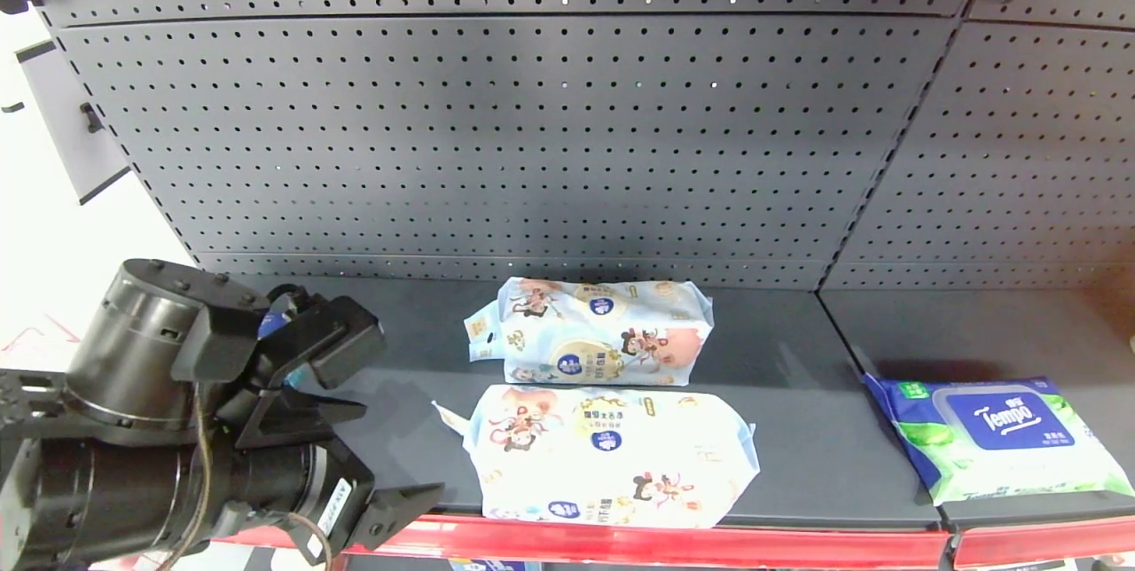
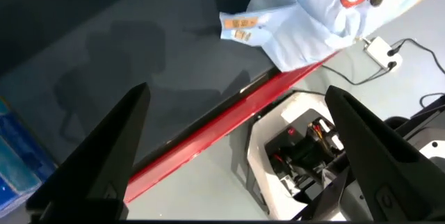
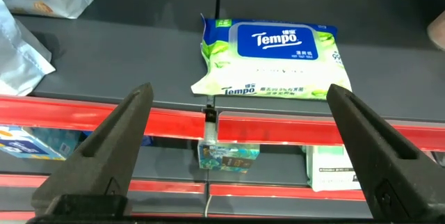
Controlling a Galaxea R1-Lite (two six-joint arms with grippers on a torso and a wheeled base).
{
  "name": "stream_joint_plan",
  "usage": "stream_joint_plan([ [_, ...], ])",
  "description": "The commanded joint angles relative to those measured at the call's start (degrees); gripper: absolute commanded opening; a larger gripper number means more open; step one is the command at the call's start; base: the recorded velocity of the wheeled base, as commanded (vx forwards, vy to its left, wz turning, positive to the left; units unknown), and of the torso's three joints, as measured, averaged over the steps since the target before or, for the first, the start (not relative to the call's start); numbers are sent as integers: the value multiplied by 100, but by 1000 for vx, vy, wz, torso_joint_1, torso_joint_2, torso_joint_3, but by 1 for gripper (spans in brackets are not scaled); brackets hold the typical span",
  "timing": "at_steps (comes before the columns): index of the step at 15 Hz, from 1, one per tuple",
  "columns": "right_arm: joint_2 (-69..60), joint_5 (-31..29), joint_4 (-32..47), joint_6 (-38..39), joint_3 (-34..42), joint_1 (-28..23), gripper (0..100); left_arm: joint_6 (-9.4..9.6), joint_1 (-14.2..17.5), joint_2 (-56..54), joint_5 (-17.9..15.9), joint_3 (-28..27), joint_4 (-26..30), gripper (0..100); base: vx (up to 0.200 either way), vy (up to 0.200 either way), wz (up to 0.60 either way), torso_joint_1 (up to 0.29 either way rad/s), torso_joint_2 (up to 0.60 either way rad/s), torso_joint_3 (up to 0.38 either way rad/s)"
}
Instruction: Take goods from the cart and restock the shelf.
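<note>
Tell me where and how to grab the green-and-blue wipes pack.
Grip the wipes pack by the top and bottom of its front edge, coming from the front and slightly above. It lies flat, label up, just behind the shelf's red front lip, with bare shelf either side, but the right gripper's open jaws are too narrow to straddle it side to side.

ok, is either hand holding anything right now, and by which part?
Nothing is held: the left hand and the right hand are both open and empty.
</note>
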Motion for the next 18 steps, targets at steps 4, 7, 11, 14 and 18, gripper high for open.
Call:
stream_joint_plan([
  [4,-12,3,-2,-2,23,2,100,11,-9,346,-12,-119,-7,100,0,0,0,0,0,0],
  [7,-3,3,-2,-2,14,2,100,46,-18,504,-12,-242,-7,100,0,0,0,0,0,0],
  [11,-3,3,-2,-2,31,2,100,46,-97,662,-12,-365,-7,100,0,0,0,0,0,0],
  [14,-3,3,-2,-2,31,2,100,46,-97,688,-21,-365,-7,100,0,0,0,0,0,0],
  [18,-3,3,-2,-2,40,2,100,37,-167,750,-21,-471,-7,100,0,0,0,0,0,0],
])
